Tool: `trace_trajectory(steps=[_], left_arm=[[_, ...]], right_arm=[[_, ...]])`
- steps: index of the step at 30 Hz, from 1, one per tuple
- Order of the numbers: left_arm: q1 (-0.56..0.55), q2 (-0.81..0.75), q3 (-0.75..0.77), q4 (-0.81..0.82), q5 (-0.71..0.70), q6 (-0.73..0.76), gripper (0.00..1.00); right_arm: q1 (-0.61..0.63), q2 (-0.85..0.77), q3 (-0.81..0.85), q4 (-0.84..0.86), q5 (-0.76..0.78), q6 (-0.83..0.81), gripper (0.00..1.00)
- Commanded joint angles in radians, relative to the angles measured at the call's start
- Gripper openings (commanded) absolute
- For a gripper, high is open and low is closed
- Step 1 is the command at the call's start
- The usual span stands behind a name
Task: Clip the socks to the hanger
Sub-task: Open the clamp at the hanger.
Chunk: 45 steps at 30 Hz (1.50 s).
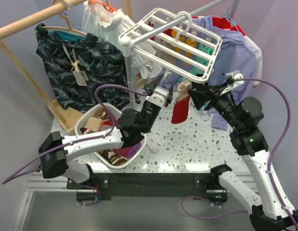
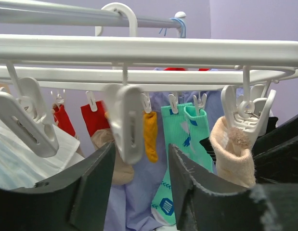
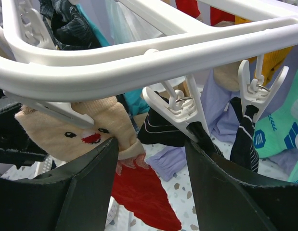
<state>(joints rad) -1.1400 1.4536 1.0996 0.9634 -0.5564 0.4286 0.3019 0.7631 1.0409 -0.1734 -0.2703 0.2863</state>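
The white grid hanger hangs tilted above the table, its bars and rim filling the top of both wrist views. A red sock with a tan cuff dangles from its near edge; the red foot hangs down beyond my right fingertips. That cuff sits pinched in a white clip. My left gripper is open just under another empty clip. My right gripper is open beside the cuff. Both grippers are raised under the frame.
Teal socks, an orange sock and a black sock hang from other clips. A white laundry basket of clothes stands at the left. A dark garment and a lilac shirt hang behind.
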Motion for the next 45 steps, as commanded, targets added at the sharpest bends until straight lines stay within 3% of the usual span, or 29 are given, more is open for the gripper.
trace_trajectory(steps=[1, 8, 18, 24, 28, 33, 39, 45], left_arm=[[-0.003, -0.027, 0.008, 0.055, 0.018, -0.033, 0.57], [-0.003, -0.029, -0.009, 0.103, -0.027, -0.034, 0.67], [-0.001, -0.009, 0.005, 0.146, -0.004, -0.022, 0.63], [0.0, -0.012, 0.022, 0.107, 0.03, -0.051, 0.54], [0.002, -0.001, 0.034, 0.109, 0.018, -0.033, 0.42], [0.0, 0.01, 0.045, 0.117, 0.024, -0.019, 0.39], [0.0, 0.007, 0.039, 0.124, 0.033, -0.016, 0.25], [0.0, -0.004, 0.014, 0.084, 0.033, -0.04, 0.05]], right_arm=[[0.002, -0.007, 0.019, 0.006, 0.022, -0.018, 0.62], [0.0, -0.005, 0.021, 0.008, 0.019, -0.018, 0.62], [0.002, -0.004, 0.021, 0.009, 0.019, -0.024, 0.62], [0.002, -0.011, 0.016, 0.011, 0.019, -0.024, 0.62], [0.002, -0.015, 0.013, 0.011, 0.017, -0.026, 0.62], [0.002, -0.019, 0.015, 0.008, 0.017, -0.027, 0.62], [0.0, -0.024, 0.015, 0.0, 0.02, -0.032, 0.62], [0.0, -0.03, 0.019, -0.023, 0.036, -0.038, 0.62]])
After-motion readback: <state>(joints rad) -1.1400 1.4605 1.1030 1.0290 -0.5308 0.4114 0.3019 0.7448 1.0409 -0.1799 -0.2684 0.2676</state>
